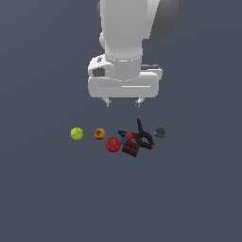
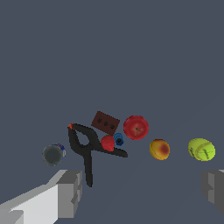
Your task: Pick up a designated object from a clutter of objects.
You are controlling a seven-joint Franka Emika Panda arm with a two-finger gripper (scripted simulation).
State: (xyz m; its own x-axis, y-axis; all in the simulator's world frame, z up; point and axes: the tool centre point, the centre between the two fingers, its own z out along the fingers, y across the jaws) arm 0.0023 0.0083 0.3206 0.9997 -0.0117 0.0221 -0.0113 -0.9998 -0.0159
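1. Plain grey worktop [image 1: 42, 189] carries the clutter; the peach [image 1: 99, 133] sits between yellow-green ball [image 1: 76, 133] and red fruit [image 1: 113, 144].
2. Claw [image 1: 123, 102] hovers above, spread wide, empty: approach step.
3. Next, I judge: shift over the peach, then descend.

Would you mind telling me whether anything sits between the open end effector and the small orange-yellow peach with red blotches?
Nothing visible does. The end effector hangs open above the clutter, and the orange-yellow peach lies apart from its neighbours, between the yellow-green ball and the all-red round fruit.
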